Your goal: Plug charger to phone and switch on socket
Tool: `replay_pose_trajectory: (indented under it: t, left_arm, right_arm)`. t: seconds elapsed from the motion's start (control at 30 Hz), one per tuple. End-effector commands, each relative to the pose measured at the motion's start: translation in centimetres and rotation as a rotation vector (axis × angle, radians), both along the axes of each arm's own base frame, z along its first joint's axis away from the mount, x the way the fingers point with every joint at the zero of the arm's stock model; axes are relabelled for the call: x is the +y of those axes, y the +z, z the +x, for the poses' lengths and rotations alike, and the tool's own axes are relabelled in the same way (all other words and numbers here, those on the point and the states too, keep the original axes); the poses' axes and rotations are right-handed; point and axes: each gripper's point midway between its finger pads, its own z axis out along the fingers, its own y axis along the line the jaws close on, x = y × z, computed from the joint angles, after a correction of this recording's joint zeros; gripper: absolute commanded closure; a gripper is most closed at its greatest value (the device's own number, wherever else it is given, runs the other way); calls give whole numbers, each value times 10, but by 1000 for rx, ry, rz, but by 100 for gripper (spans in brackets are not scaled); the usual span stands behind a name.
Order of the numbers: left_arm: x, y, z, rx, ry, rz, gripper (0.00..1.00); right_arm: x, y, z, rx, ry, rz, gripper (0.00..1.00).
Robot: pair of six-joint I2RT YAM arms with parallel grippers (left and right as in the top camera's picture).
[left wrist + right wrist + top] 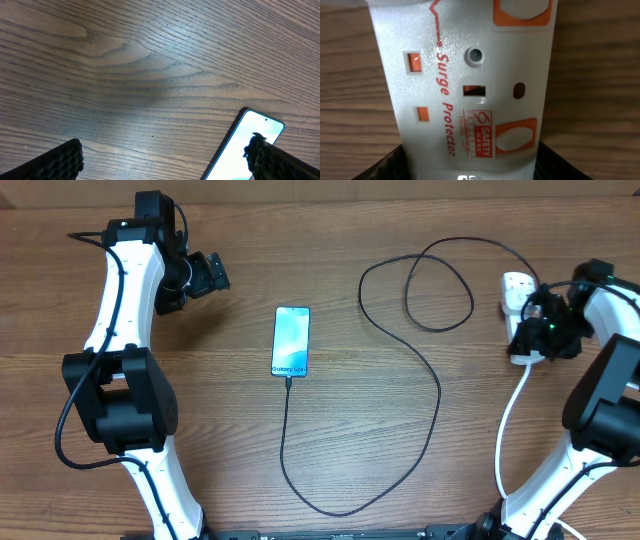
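**Phone cabled at centre; right tool astride the power strip**

Overhead view: the phone (291, 342) lies flat near the middle of the tabletop (230, 430), light blue screen up, "Galaxy S24" at its near end. The charger (437, 395), a thin black cable, meets the phone's near short edge with its connector tip; whether the tip is fully seated is too small to tell. From there the cable runs toward the robot, curves back in a wide bend to the right, forms a loop at the far side and passes to the socket (517, 285), where its end is hidden.

The socket, a white power strip, lies at the right of the tabletop, its far end exposed and its middle covered by the right tool (535, 330); its thick white cord (505, 440) trails toward the robot.

Right wrist view: the strip fills the frame, showing outlet holes, the red lettering (445, 100) "Surge Protector" and a white switch (512, 137) in an orange surround; a second switch like it is cut by the upper edge. The right fingers (380, 167) stand one at each long side of the strip, at a middling width; whether they press on it cannot be told.

The left tool (215, 275) hangs to the far left of the phone, apart from it. Left wrist view: the left fingers (62, 160) are spread wide, bare wood grain between them, the phone's corner beside one of them.
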Motion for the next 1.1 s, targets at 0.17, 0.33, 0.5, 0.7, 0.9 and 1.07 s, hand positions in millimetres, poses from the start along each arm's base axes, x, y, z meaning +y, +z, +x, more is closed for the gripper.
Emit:
replay_pose_trajectory:
  t: [0.17, 0.33, 0.5, 0.7, 0.9, 1.07]
  left_arm:
    - [-2, 6, 2, -16, -3, -6, 0]
    - [-2, 6, 2, -16, -3, -6, 0]
    - [-2, 6, 2, -16, -4, -7, 0]
    - [-2, 6, 2, -16, -3, -6, 0]
    - [-2, 6, 2, -16, -3, -6, 0]
    - [-2, 6, 2, -16, -3, -6, 0]
  right_arm:
    - [-27, 9, -7, -1, -97, -90, 47]
    - [-11, 10, 4, -62, 34, -6, 50]
    - [-4, 10, 14, -98, 79, 6, 51]
    - [10, 10, 18, -100, 184, 4, 49]
    - [9, 10, 16, -95, 181, 4, 33]
    - [7, 13, 20, -110, 167, -2, 20]
